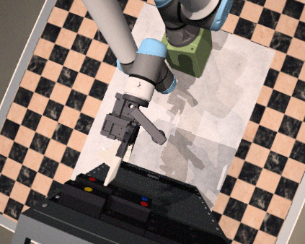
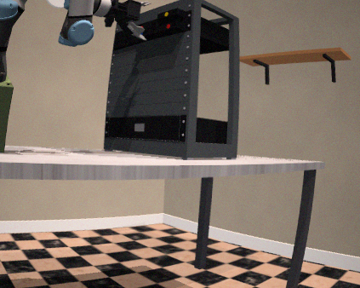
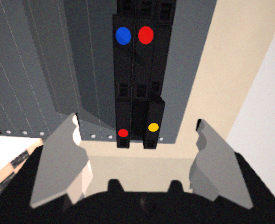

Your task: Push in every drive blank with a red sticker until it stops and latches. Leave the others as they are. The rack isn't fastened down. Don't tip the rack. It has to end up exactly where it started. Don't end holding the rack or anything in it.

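A dark metal open-frame rack [image 2: 191, 85] is seen standing on a pale marbled table top [image 2: 158, 166] with dark legs, above a checkered orange-and-black floor [image 2: 94, 260] and beige walls bearing a wooden wall shelf [image 2: 294, 55]. The two-jaw grey gripper [image 3: 138, 155] is held released and empty before the rack's top row, where black drive blanks with red stickers [image 3: 145, 35] are mounted beside blue- and yellow-marked ones.

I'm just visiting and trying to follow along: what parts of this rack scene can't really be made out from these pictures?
- Top view: one pale finger of the open gripper crosses the rack front, hiding what lies under it.
- Top view: the bottom edge cuts off the rack's back.
- Exterior view: the stickers are tiny, and the gripper is half hidden at the top edge.
- Wrist view: whether the red-stickered blank is latched cannot be told.
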